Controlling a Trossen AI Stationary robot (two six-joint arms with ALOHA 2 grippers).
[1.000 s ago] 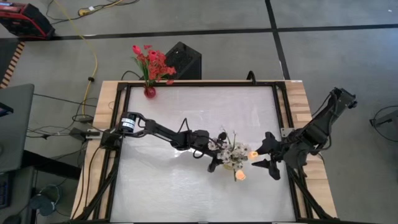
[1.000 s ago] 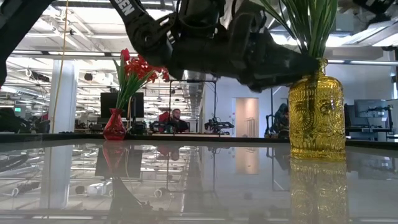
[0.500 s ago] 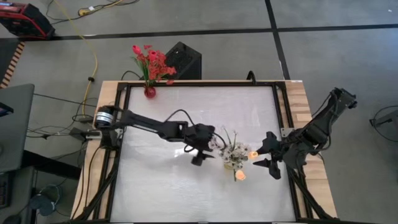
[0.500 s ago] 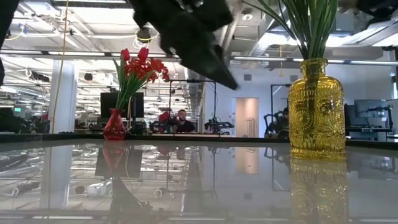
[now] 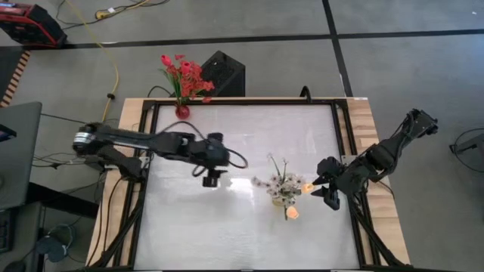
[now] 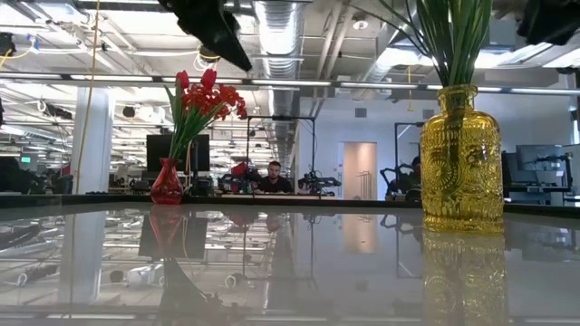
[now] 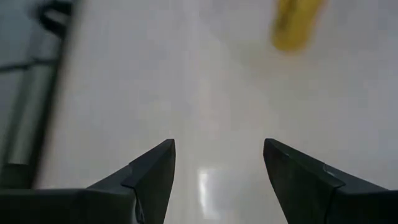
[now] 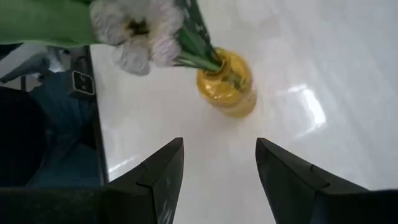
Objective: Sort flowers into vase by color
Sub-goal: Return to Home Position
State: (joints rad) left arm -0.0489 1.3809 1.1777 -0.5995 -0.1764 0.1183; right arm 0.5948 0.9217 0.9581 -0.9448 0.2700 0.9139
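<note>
A yellow glass vase [image 5: 282,195] stands right of the table's middle, with sprigs of white blossoms [image 5: 281,181] and pale orange tulip buds [image 5: 293,213] stuck in it by their stems. At the far left edge a small red vase [image 5: 182,112] holds the red flowers [image 5: 185,75]. My left gripper [image 5: 211,180] hangs open above the table, left of the yellow vase [image 7: 295,23], holding nothing. My right gripper [image 5: 327,190] is open just right of the yellow vase [image 8: 227,86], pointing slantwise down at it, with nothing between its fingers [image 8: 163,171].
The white tabletop [image 5: 227,227] sits in a black frame on a wooden base. In the low view both vases [image 6: 460,163] [image 6: 167,184] stand on the glossy top, and a person sits at a desk far behind. A black box [image 5: 221,73] lies beyond the far edge.
My left gripper has drawn back from the yellow vase toward the table's left edge and risen, tipping from nearly level to a downward slant; it has left the low view's middle. The flowers stay in the vase. My right gripper has turned a little in place.
</note>
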